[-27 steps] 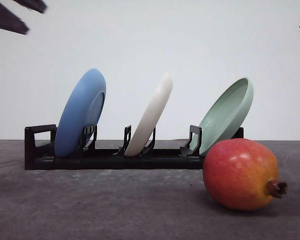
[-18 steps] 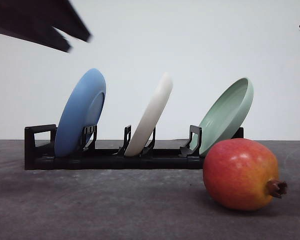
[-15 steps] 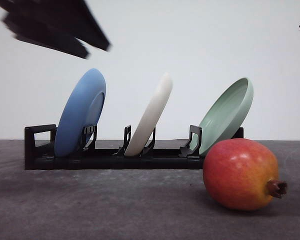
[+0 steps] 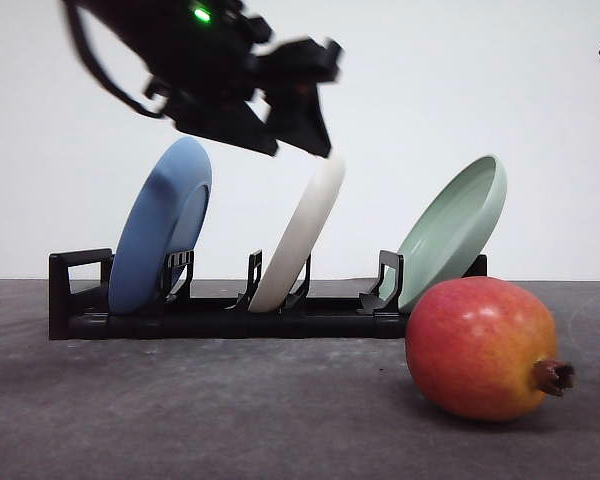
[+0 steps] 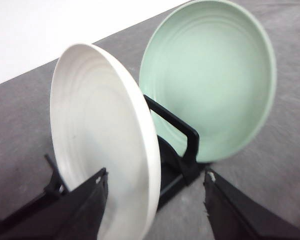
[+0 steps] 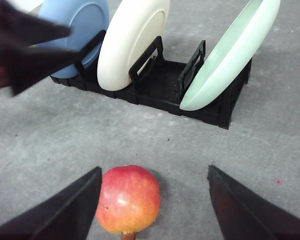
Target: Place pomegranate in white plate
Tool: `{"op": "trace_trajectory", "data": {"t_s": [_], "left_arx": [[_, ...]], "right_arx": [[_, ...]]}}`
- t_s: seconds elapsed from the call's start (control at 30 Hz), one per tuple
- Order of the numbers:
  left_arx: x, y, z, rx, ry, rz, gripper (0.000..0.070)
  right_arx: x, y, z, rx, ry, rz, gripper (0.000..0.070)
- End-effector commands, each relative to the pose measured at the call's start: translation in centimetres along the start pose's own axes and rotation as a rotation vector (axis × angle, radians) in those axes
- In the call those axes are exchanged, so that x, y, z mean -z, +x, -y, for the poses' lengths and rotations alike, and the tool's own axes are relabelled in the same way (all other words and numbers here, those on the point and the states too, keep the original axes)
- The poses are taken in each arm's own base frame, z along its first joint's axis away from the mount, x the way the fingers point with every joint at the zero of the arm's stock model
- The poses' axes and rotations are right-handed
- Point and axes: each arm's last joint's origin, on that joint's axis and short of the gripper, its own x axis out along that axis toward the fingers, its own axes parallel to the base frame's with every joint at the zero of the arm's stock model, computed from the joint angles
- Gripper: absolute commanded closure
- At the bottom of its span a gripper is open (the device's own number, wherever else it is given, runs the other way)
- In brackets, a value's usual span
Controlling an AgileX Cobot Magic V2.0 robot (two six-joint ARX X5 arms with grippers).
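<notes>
Against the pale wall, the left gripper point(image 4: 292, 140), jaws apart, is on its way to the white plate point(image 4: 302, 232).

A black plate rack point(image 4: 220, 318) stands on the grey table point(image 4: 180, 420), well back from its near edge, long side running left to right. A blue plate point(image 4: 160, 225) sits on edge in the rack's left slot, leaning toward the right. A pale green plate point(image 4: 455, 230) sits in the right slot, also leaning right, its hollow face turned up and to the left. Both plates are held by upright black dividers point(image 6: 192, 65). A plain white wall point(image 4: 460, 80) stands behind the table's far edge.
</notes>
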Motion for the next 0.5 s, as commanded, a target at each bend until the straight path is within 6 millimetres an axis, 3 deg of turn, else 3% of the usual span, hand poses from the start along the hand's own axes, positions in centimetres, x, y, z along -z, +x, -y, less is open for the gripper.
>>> {"op": "trace_trajectory", "data": {"t_s": [0.0,0.27,0.47], "left_arx": [[-0.5,1.3,0.6,0.005,-0.006,0.000,0.0334],[-0.7,5.9,1.2,-0.044,0.007,-0.087,0.0335],[-0.8,6.9,1.1,-0.098,0.016,-0.125,0.0352]], "right_arx": [[-0.5,-0.3,-0.2,-0.008,0.001,0.022,0.0272],[-0.5,-0.3,-0.2,-0.008,0.000,0.022,0.0273],[-0.5,-0.3,-0.2,-0.007,0.000,0.022,0.0273]]}}
